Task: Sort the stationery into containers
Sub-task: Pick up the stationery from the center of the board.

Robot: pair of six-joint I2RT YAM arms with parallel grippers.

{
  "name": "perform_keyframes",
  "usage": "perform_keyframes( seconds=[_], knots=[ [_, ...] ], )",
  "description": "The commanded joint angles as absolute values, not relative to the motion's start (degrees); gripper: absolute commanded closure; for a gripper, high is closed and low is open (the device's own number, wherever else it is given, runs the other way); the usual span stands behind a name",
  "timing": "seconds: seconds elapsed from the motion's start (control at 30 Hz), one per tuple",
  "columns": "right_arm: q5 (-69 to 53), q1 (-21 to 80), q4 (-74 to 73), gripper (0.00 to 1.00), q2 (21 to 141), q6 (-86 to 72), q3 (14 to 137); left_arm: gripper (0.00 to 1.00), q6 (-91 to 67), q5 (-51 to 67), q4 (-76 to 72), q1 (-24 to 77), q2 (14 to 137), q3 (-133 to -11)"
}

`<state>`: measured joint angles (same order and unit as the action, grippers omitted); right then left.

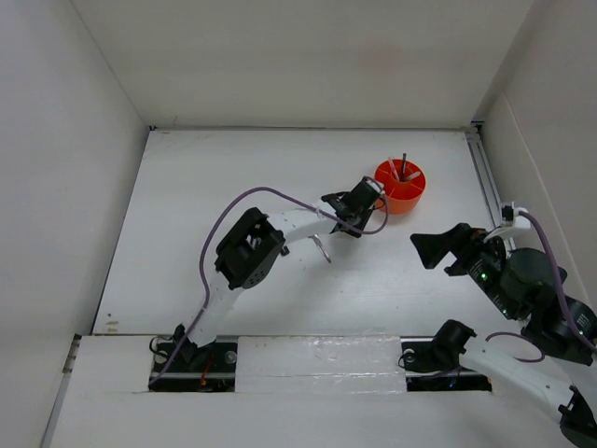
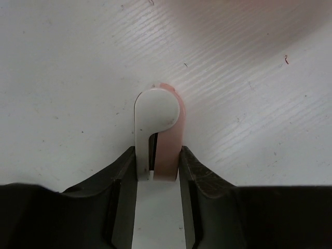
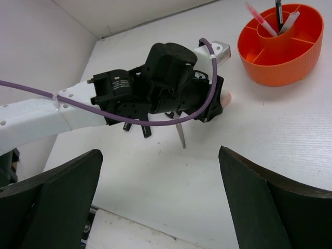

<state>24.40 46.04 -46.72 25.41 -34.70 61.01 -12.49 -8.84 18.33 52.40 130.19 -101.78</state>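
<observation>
One small pink-and-white item [image 2: 158, 111], round-topped, smooth, pinched by left end effector [image 2: 158, 151] over white ribbed worktop [image 2: 249, 93], near organiser [image 3: 280, 67]; organiser round, orange plastic, inner dividers, three thin pens [image 3: 259, 21] leaning inside; right end effector [image 3: 161, 153] spread wide, well apart from organiser; open worktop toward left edge.

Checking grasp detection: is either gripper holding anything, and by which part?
Left gripper pinches a small white-and-pink item at its near end, across its sides. Right gripper is open, empty.
</observation>
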Motion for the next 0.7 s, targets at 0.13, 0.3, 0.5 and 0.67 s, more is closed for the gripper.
perform_keyframes(
  seconds=[0.13,0.3,0.5,0.67],
  knots=[
    [26.7,45.6,-39.6,0.01,25.0,-35.7,56.1,1.00,-15.6,-9.7,13.8,53.5,118.2,-88.0],
    [29.5,45.6,-34.1,0.01,25.5,-39.5,53.6,1.00,-17.6,-17.1,8.5,58.3,101.2,-74.9],
    [25.9,43.2,-20.1,0.01,27.0,-39.1,49.3,1.00,-20.4,-18.9,4.6,60.4,84.7,-63.2],
    [12.3,39.0,-6.6,0.06,35.6,-38.5,47.4,1.00,-20.9,-19.7,-1.8,61.7,72.9,-55.4]
  ],
)
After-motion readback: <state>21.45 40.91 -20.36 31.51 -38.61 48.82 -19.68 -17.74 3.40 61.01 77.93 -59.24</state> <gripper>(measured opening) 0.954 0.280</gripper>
